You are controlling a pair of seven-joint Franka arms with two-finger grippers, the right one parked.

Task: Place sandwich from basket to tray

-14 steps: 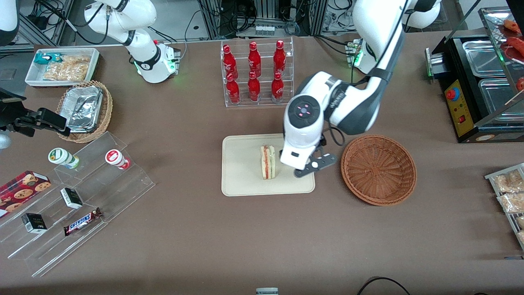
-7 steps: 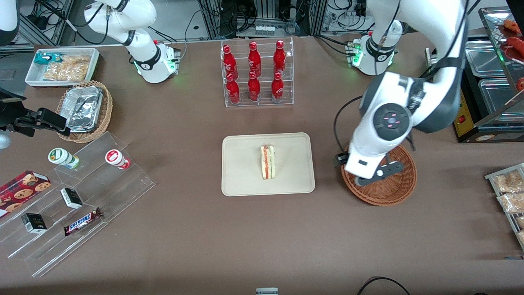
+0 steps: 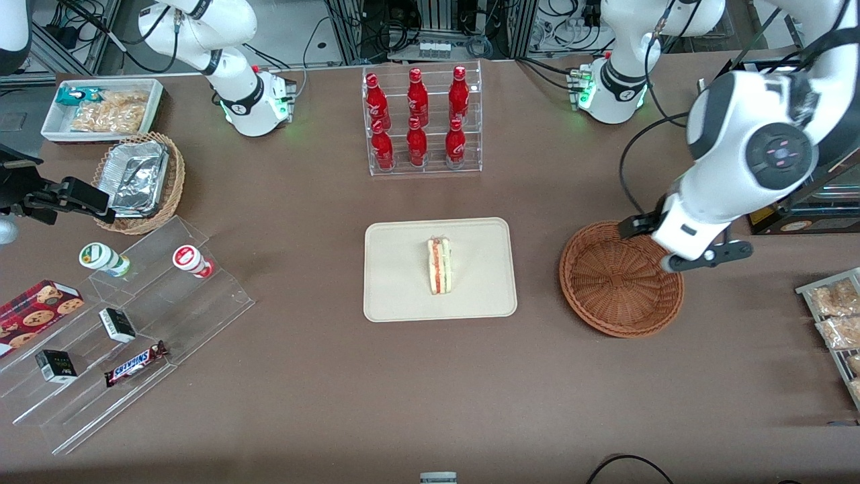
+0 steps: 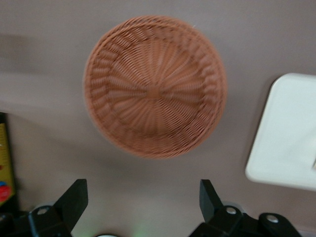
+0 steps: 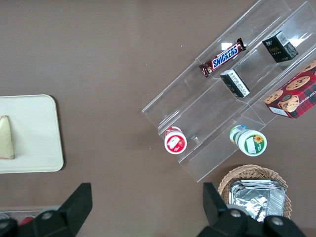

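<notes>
Cream tray (image 3: 403, 296) at the middle of your table (image 3: 322, 403), holding one sandwich (image 3: 440, 266) stood on edge, its red and green filling stripes facing up. Reddish-brown wicker basket (image 3: 618, 286) beside the tray, toward the working arm's end of the table, with nothing in it. Your gripper (image 4: 143, 200) hangs above the table just off the basket's rim, on that same end, fingers (image 4: 74, 197) spread wide and holding nothing.

Front view: looked steeply down over the whole table.
Left wrist view: faced straight down — basket (image 4: 154, 86) and tray (image 4: 289, 133) shared with front.
Gripper (image 4: 143, 205): hung high above the table beside the basket.
</notes>
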